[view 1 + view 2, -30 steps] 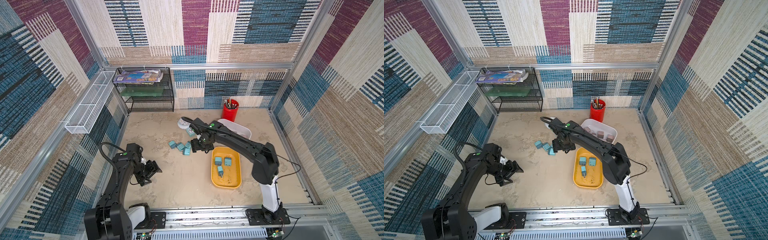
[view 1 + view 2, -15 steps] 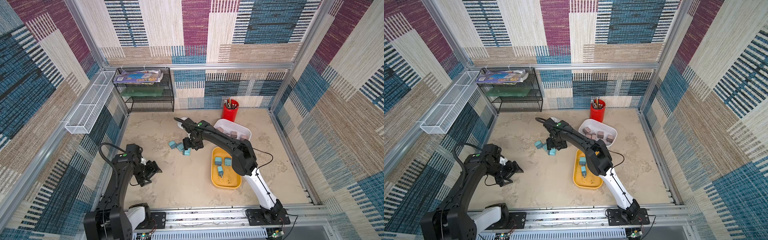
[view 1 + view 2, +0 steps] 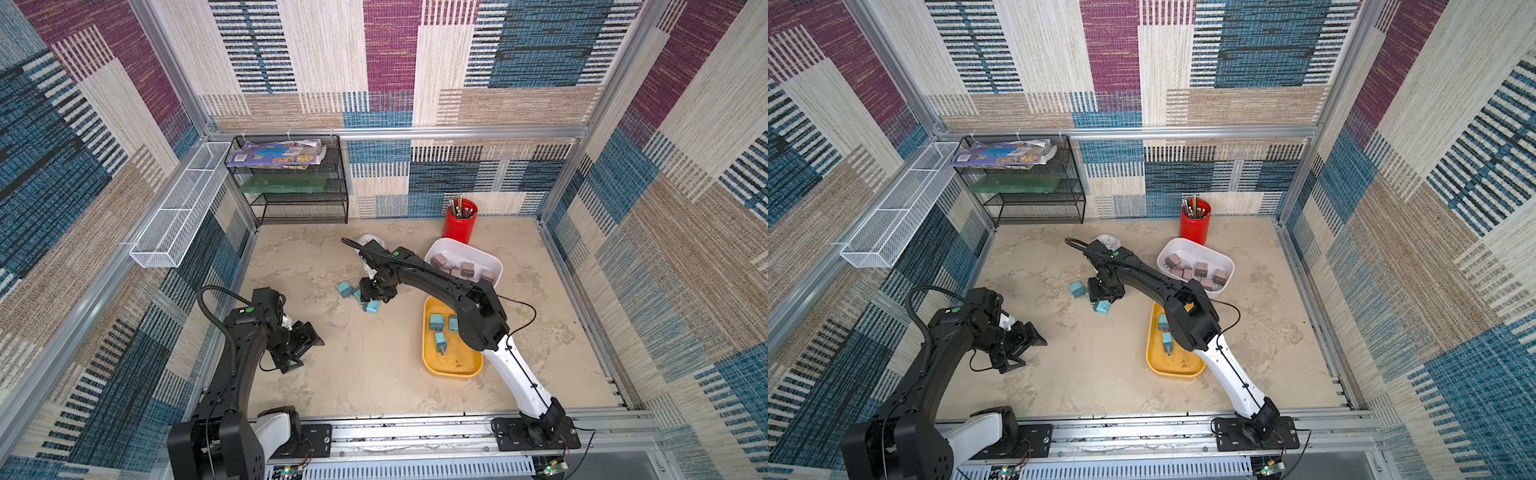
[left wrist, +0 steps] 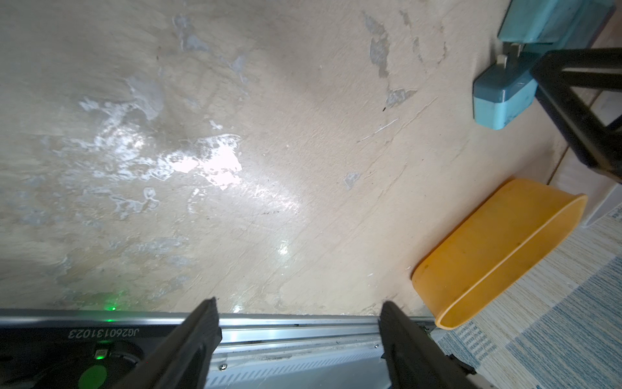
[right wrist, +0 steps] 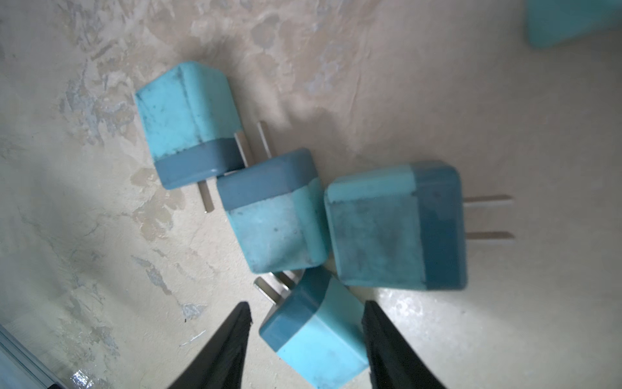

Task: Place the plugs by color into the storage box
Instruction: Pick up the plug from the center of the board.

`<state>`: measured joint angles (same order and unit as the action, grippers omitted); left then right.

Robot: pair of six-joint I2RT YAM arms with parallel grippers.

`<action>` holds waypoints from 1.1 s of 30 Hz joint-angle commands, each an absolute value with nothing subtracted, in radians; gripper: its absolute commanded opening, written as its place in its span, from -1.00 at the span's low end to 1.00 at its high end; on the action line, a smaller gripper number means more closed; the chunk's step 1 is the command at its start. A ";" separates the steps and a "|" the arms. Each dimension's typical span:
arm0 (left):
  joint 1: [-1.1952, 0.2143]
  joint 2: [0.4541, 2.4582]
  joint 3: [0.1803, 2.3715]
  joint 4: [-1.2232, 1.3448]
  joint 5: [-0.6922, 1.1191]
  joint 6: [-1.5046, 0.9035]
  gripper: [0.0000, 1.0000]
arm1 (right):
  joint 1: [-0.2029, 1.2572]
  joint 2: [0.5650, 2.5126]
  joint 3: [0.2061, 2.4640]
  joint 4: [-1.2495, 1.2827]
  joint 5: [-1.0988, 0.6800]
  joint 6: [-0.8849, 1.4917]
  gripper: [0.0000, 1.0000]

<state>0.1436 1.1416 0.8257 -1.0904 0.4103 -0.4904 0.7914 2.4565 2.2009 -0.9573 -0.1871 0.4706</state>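
1. Hovering over the middle of the table [image 3: 374, 374], the right gripper [image 5: 305, 303] points down at a huddle of loose teal plugs [image 5: 272, 208].
2. Its jaws stand apart around one single plug [image 5: 316, 333]. One finger touches the plug's side and the other shows a thin gap, so nothing is clamped.
3. Three more of the huddle lie just beside it on their sides, some touching.
4. Near the right arm, a yellow tray [image 3: 451, 368] shows three sorted teal plugs [image 3: 436, 322].
5. Behind it, a white tub [image 3: 453, 248] holds the brown plugs [image 3: 467, 268].
6. At the table's left side the left gripper [image 4: 298, 301] hangs with jaws open and empty, well apart from every plug.
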 commanded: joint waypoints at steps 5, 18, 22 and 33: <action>0.146 1.145 0.825 -1.102 0.413 -0.487 0.57 | 0.836 2.399 2.103 -0.931 -0.187 0.430 0.10; 0.146 1.141 0.816 -1.101 0.419 -0.488 0.57 | 0.915 2.374 2.033 -0.976 -0.102 0.349 0.45; 0.146 1.134 0.808 -1.100 0.422 -0.491 0.57 | 0.919 2.385 2.032 -0.985 -0.073 0.362 0.45; 0.146 1.114 0.797 -1.102 0.428 -0.500 0.57 | 0.931 2.409 2.042 -1.006 0.021 0.386 -0.18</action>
